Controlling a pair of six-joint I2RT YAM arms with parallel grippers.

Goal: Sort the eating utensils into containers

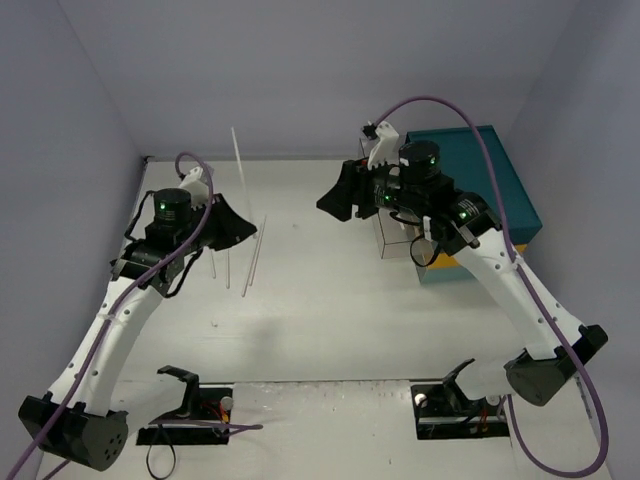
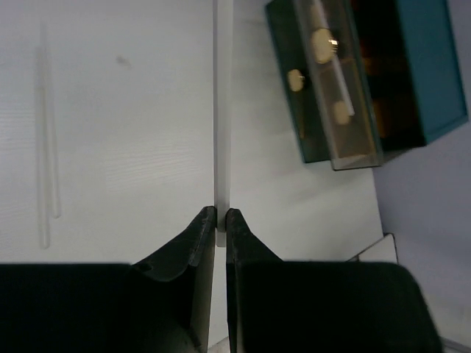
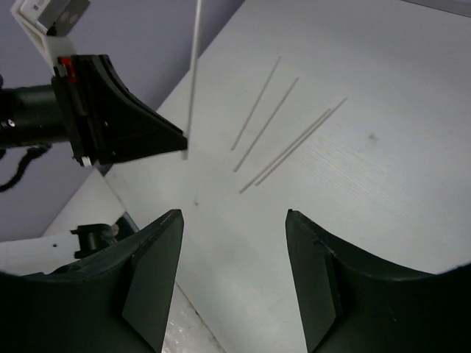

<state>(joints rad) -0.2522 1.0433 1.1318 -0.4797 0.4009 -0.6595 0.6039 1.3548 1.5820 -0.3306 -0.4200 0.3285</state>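
Left gripper (image 2: 221, 218): I see its fingers pressed together on a thin pale stick (image 2: 221, 103), with nothing but the stick between them.
Held stick: it stands close to upright above the table (image 1: 330, 320), gripped near its lower end. My top view shows it rising as a fine white line behind the left arm.
Right gripper (image 3: 234, 218): its fingers are spread about halfway with nothing between them. It hangs over the middle of the table with its tips turned toward the left arm.
Loose sticks (image 3: 266, 123): I count four lying flat on the table below the left gripper. Two of them are touching or nearly so; the other two lie a little apart.
Clear container (image 2: 346, 95): a see-through box against the left side of the teal chest (image 1: 500, 180), at the right side of the table. I can see something long and pale inside, but I cannot tell what it is.
Gap: the held stick is well apart from the container.
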